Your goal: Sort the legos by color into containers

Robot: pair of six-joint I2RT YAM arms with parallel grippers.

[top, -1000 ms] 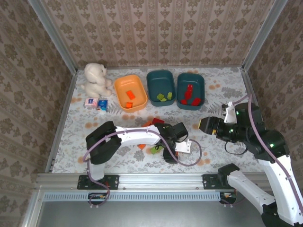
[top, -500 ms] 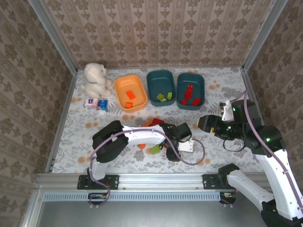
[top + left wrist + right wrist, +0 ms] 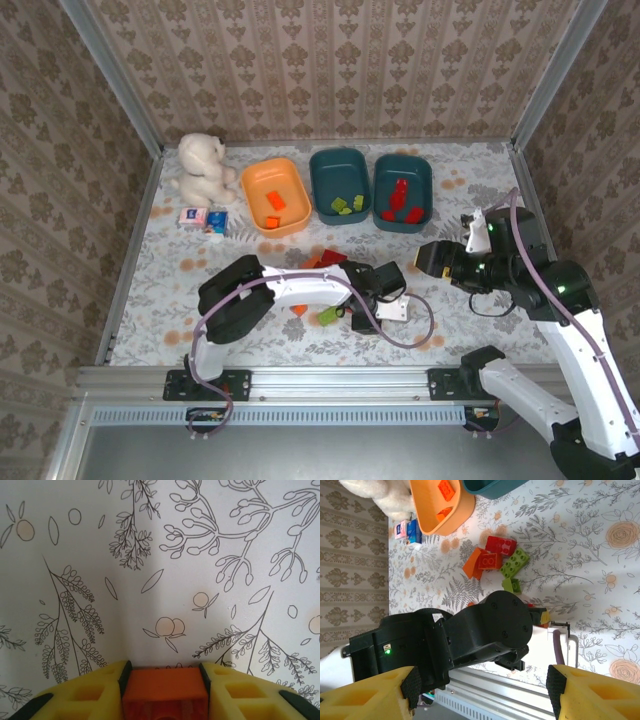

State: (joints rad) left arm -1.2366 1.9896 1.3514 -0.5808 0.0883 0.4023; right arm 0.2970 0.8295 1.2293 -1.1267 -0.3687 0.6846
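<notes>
— What has the left gripper (image 3: 165, 697) got?
— Its yellow fingers (image 3: 90, 695) are clamped on an orange brick (image 3: 165, 682), with the flowered table (image 3: 150, 555) beyond it
— And the right gripper (image 3: 480, 690)?
— Jaws spread wide with nothing between them, off to the right of the left arm
— The other legos?
— A red brick (image 3: 501, 545) and a green brick (image 3: 515, 562) lie loose by the left arm. The orange tub (image 3: 252, 178) holds orange pieces, the middle teal tub (image 3: 338, 153) green ones, the right teal tub (image 3: 403, 158) red ones
</notes>
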